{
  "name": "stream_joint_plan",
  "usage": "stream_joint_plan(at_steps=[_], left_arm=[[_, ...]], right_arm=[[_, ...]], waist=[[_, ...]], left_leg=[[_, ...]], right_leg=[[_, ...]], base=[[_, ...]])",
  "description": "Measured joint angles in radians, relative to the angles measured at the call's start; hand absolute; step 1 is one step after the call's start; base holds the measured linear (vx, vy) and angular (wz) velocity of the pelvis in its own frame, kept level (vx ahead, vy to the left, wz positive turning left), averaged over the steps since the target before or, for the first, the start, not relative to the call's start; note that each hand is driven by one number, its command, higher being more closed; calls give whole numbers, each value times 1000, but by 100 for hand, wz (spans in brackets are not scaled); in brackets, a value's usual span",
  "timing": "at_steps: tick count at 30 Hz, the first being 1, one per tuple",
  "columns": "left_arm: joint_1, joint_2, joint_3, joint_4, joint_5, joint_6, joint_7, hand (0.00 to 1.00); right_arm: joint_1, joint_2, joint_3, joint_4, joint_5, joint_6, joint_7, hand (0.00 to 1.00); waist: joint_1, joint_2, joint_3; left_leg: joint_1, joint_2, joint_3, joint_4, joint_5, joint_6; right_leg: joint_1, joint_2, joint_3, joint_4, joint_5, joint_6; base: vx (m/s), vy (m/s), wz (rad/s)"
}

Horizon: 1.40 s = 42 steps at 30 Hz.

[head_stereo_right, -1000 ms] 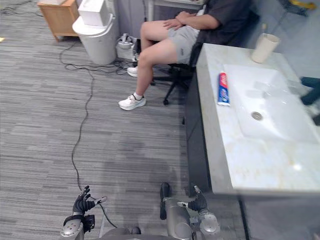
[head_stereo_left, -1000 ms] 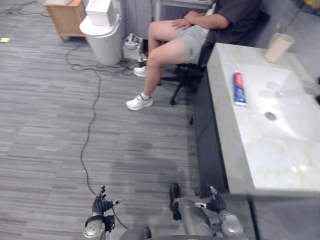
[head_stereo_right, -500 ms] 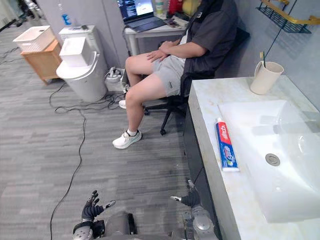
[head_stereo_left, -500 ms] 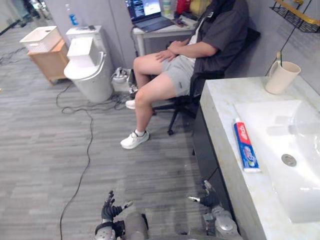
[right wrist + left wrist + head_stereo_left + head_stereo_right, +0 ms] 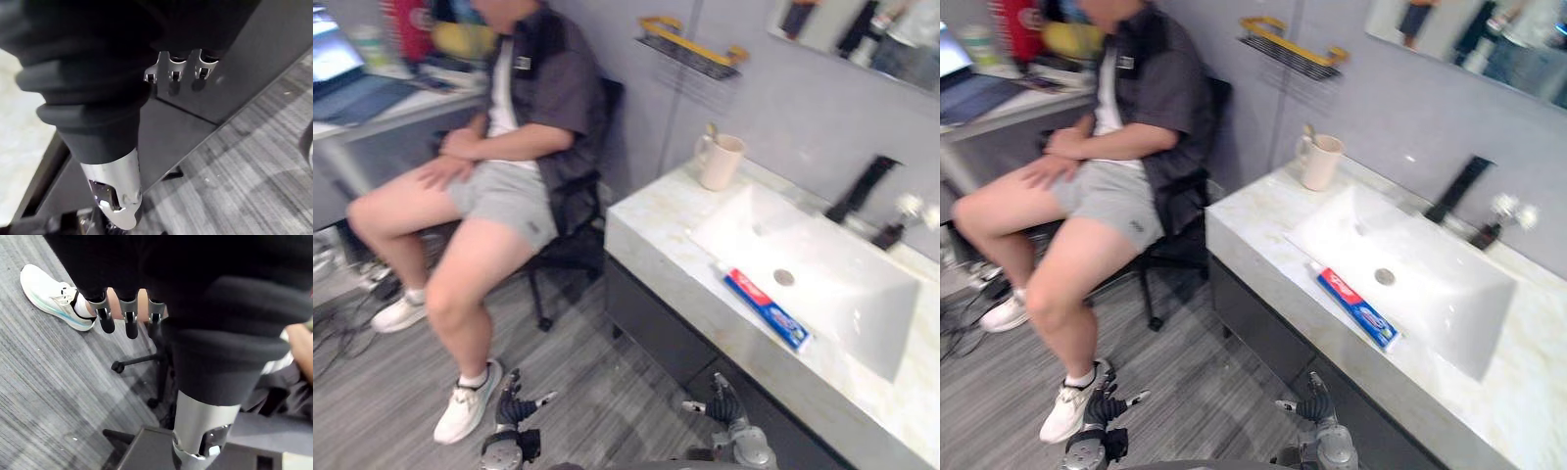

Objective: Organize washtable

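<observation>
On the table (image 5: 646,220), toothpaste (image 5: 766,310) lay by the basin (image 5: 822,284), cup (image 5: 719,162) farther off. Our view had swung up toward them, while left robot hand (image 5: 512,409) and right robot hand (image 5: 722,406) hung low, fingers relaxed, empty; nothing tidied yet.

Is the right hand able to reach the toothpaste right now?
Probably not yet: the right hand hangs low by the cabinet front, below the counter. Nothing lies around the toothpaste, so raising the arm should do.
</observation>
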Motion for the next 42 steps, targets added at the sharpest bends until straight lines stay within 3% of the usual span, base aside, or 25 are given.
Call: stream_joint_plan(at_steps=[1,3,4,5,6,7,9,10,11,13,14,15,16,20,21,27,37,40,42], left_arm=[[-6,9,0,14,0,1,-1,0],[-7,3,2,32,1,6,-4,0],[-9,-13,1,28,1,5,-11,0],[-8,-33,1,17,1,5,-21,0],[-2,-40,1,17,1,5,-24,0],[13,-53,-1,18,1,5,-25,0],[19,-60,-2,16,1,8,-25,0],[20,-74,-2,4,0,7,-23,0],[19,-82,-4,-1,0,7,-22,0],[9,-96,-10,-3,0,6,-20,0],[6,-96,-10,-3,-1,6,-20,0],[5,-96,-9,-3,-1,5,-19,0],[1,-84,-1,-4,-1,5,-16,0],[13,-68,11,2,-3,19,-3,0],[44,-85,12,59,1,17,-5,0],[43,-85,11,61,0,17,-5,0],[-13,-65,-40,142,-83,19,-4,0],[-21,-14,54,139,-91,20,-2,0],[-18,76,183,127,-89,20,6,0]], right_arm=[[8,-7,-21,17,0,0,-1,0],[21,-35,-71,27,1,1,-2,0],[45,-54,-97,25,4,1,-3,0],[58,-75,-104,19,14,0,-4,0],[56,-77,-110,18,18,1,-6,0],[56,-91,-120,20,30,3,-12,0],[47,-89,-143,20,44,3,-23,0],[47,-88,-148,20,47,4,-27,0],[46,-90,-158,22,48,4,-27,0],[32,-93,-188,42,49,5,-30,0],[30,-94,-193,47,49,4,-31,0],[30,-94,-194,47,50,5,-31,0],[41,-80,-203,49,51,7,-30,0],[60,-68,-217,50,60,17,-31,0],[74,-53,-248,68,80,34,-40,0],[74,-53,-248,69,89,34,-40,0],[26,-60,-257,148,240,29,-43,0],[-2,-78,-303,169,256,33,-47,0],[-1,-117,-322,177,257,34,-44,0]], waist=[[-6,-2,4],[-24,22,23],[-29,38,36],[-20,71,54],[-18,78,65],[-15,85,69],[-8,71,76],[4,64,80],[8,63,79],[7,71,76],[7,77,75],[7,93,67],[3,80,52],[9,47,43],[32,35,7],[32,34,7],[29,28,15],[29,24,31],[31,32,40]], left_leg=[[8,-6,-2,14,0,0],[35,11,-8,60,-6,-10],[26,54,-15,166,-6,-11],[-13,117,-67,343,4,1],[-45,139,-103,423,18,12],[-106,153,-207,530,3,8],[-150,119,-297,499,-43,-12],[-168,76,-370,400,-51,-22],[-176,47,-428,342,-52,-31],[-174,-44,-653,114,-39,-63],[-174,-45,-672,83,-30,-67],[-176,-40,-676,43,27,-68],[-149,-47,-645,26,41,-73],[-121,-93,-583,-13,53,-45],[79,-219,-526,-390,231,46],[79,-219,-526,-390,231,46],[83,-221,-566,-416,252,49],[82,-222,-594,-416,254,47],[81,-222,-607,-416,254,47]], right_leg=[[2,28,-11,-59,53,-40],[44,60,9,-106,80,-61],[83,94,38,-146,72,-49],[127,141,75,-179,64,-55],[146,161,98,-189,59,-67],[159,186,148,-195,52,-81],[175,198,225,-197,55,-73],[184,200,282,-196,55,-71],[186,201,306,-196,54,-68],[186,212,400,-195,49,-53],[189,218,418,-195,48,-48],[194,231,442,-192,42,-37],[215,215,483,-199,42,-10],[220,157,512,-239,54,33],[278,40,507,-349,110,112],[278,40,508,-349,109,112],[299,38,461,-376,112,110],[324,39,429,-397,119,107],[334,39,412,-406,120,107]], base=[[210,-64,-68],[203,-90,-52],[125,-103,-74],[134,-122,-87],[165,-97,-118],[167,-48,-106],[221,-63,-136],[273,-42,-135],[219,9,-137],[223,116,-129],[214,142,-108],[273,176,-92],[281,183,-76],[218,201,-27],[33,41,0],[0,0,0],[-6,-11,12],[-3,-44,27],[11,-41,20]])
